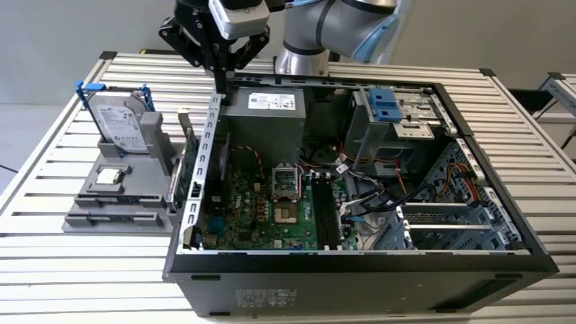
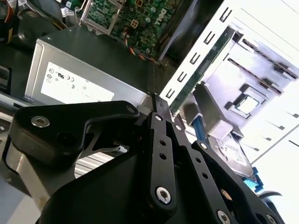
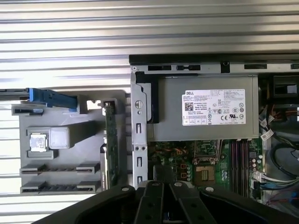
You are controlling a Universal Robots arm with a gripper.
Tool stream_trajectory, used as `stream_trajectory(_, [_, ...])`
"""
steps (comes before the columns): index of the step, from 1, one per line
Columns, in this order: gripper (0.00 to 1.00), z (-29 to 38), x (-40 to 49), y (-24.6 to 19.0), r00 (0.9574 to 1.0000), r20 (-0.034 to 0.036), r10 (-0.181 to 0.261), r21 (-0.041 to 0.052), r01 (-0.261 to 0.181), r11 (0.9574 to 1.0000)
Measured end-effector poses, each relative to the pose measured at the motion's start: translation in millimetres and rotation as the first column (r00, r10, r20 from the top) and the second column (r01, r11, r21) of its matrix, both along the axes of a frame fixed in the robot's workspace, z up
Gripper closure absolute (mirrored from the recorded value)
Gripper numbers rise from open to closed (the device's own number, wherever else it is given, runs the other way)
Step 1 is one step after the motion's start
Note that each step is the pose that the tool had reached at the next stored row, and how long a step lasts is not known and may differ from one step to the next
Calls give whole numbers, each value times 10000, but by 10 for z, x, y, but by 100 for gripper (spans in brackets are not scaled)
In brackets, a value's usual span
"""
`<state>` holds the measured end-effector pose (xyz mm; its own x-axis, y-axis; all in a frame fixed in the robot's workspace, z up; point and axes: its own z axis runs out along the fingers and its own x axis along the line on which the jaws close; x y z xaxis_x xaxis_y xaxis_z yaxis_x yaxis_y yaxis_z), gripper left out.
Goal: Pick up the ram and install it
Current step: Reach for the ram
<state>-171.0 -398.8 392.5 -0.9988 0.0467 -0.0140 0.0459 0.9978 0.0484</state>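
The ram (image 1: 185, 177) is a pair of thin dark sticks in the two long slots at the front of the grey fixture (image 1: 99, 202), close beside the open computer case (image 1: 360, 270) on the exterior view's left. It also shows as the ram (image 3: 110, 140) in the first wrist view and the ram (image 2: 201, 70) in the second. My gripper (image 1: 221, 86) hangs above the case's rear corner, over the grey power supply (image 1: 266, 115), apart from the ram. Its black fingers (image 2: 156, 107) are pressed together with nothing between them. Black memory slots (image 1: 326, 209) lie on the motherboard.
A silver hard drive (image 1: 121, 121) in a blue bracket and a small square processor chip (image 1: 110, 177) sit in the fixture. The case's metal side wall (image 1: 209, 148) rises between fixture and motherboard. Cables (image 1: 378, 189) and a drive cage (image 1: 396, 115) crowd the case's right part.
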Motion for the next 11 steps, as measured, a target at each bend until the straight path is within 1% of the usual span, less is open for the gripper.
stream_trajectory(11, [100, -1, -137, 0, 9999, 0, 104, 0, -104, 9999])
